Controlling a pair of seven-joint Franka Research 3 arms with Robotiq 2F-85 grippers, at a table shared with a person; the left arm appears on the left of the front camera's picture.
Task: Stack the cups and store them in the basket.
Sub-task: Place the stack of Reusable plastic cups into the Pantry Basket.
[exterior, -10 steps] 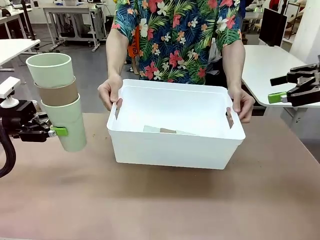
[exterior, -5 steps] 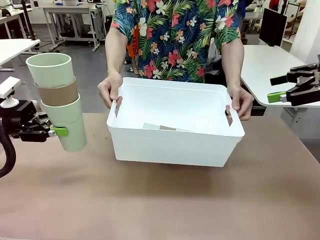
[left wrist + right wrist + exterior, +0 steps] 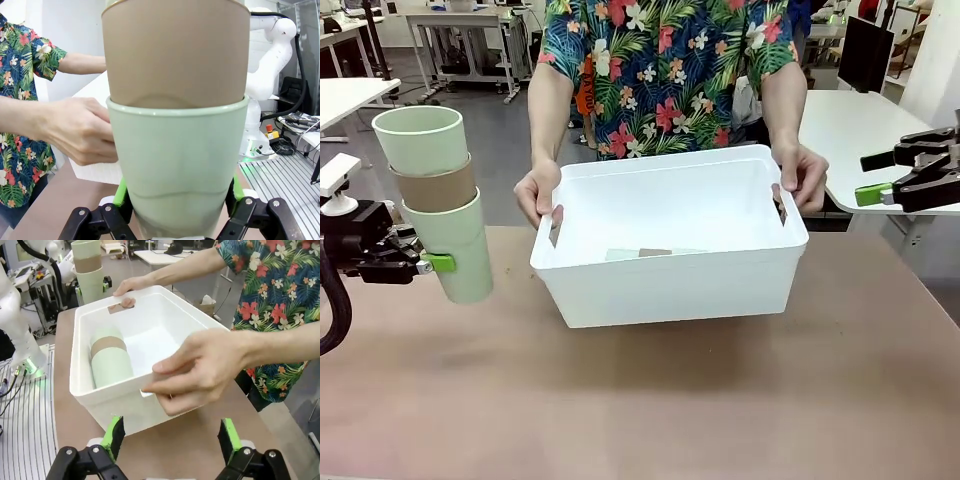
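A stack of three cups (image 3: 438,200), mint, tan and mint, stands upright in the air at the left, and my left gripper (image 3: 442,263) is shut on the bottom mint cup. The left wrist view has the same stack (image 3: 176,125) close up between the green pads (image 3: 121,192). A person holds the white basket (image 3: 670,285) by both ends, lifted off the brown table and tilted. Another stack of cups (image 3: 110,365) lies on its side inside the basket (image 3: 95,400). My right gripper (image 3: 865,177) hangs open and holds nothing at the far right, apart from the basket.
The person's hand (image 3: 200,365) grips the basket end nearest my right gripper (image 3: 170,440), the other hand (image 3: 535,195) the opposite end. A white table (image 3: 860,130) stands behind the right gripper. Bare brown tabletop (image 3: 640,400) lies in front of the basket.
The person has lifted the basket off the table and turned it, its right end rising and moving away. Neither arm has moved.
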